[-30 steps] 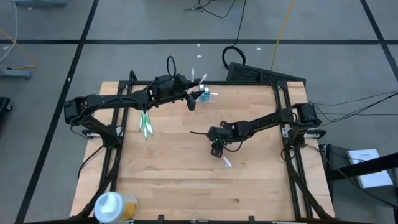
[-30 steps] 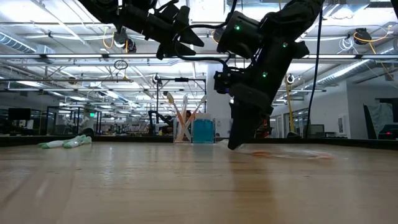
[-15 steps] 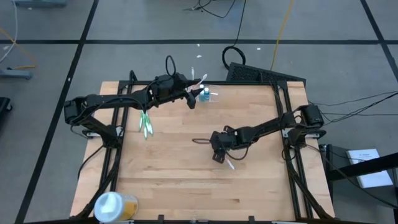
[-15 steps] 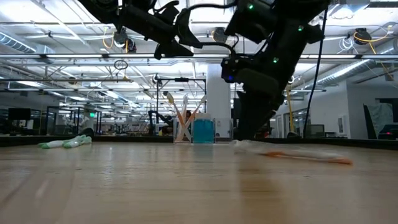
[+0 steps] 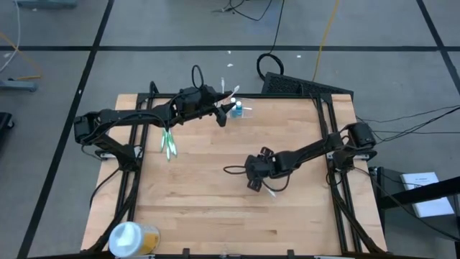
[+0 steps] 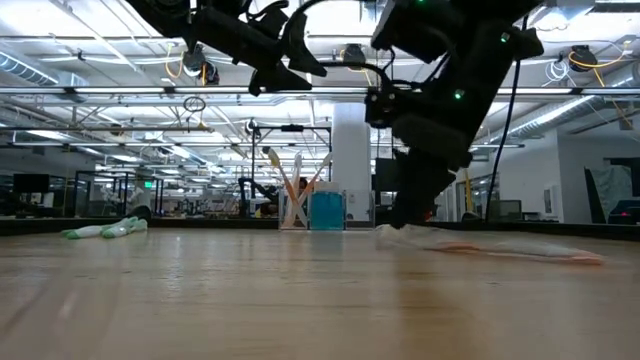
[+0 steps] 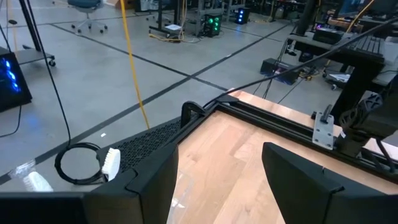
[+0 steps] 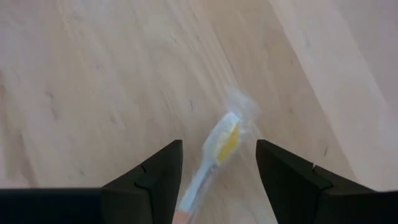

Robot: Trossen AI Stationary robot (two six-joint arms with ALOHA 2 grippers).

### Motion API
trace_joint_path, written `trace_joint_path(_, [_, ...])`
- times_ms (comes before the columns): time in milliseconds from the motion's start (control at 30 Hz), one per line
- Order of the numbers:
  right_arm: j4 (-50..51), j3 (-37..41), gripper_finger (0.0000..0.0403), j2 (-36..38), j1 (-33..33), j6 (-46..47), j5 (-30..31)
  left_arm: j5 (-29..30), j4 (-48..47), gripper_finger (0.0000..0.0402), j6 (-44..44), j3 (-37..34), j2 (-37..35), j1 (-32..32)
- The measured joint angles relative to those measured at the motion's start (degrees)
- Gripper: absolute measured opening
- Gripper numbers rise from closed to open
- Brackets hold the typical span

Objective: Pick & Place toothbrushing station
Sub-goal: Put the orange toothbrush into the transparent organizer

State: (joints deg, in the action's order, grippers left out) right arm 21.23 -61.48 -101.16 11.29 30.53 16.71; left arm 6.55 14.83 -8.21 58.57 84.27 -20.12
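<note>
On the wooden table, the right pincer gapes over a seemingly wrapped toothbrush.

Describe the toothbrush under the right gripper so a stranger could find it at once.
On the wooden table, look at the right half, where the right gripper hangs open. The wrapped toothbrush lies flat below it, alone, in clear wrap with a yellow and white head, unlike the green ones on the left.

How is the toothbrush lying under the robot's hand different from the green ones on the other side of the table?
The wrapped toothbrush has a yellow head and lies alone on the right side of the table; the green toothbrushes lie together as a bunch on the left side. The open right gripper hangs right over the wrapped toothbrush, while no gripper is near the green toothbrushes; the open left gripper is up by the toothbrushing station. Both lie flat on the wooden table.
</note>
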Motion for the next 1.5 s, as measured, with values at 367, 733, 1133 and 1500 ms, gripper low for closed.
trace_joint_path(367, [4.57,-0.01,0.0199,2.28,1.64,4.82,1.19,0.01,-0.08,0.0241,0.02,0.00,0.00,0.01])
trace_joint_path(733, [2.86,0.62,0.0198,-2.21,4.63,7.03,1.25,0.00,-0.09,0.0241,-0.03,0.00,0.02,0.00])
trace_joint_path(1133, [2.08,3.35,0.0097,-2.23,2.61,8.72,1.14,0.00,-0.09,0.0241,0.03,0.00,0.02,0.37])
trace_joint_path(1500, [-2.52,3.58,0.0008,-1.84,1.91,-3.49,2.59,0.02,-2.51,0.0241,0.17,0.02,0.02,0.35])
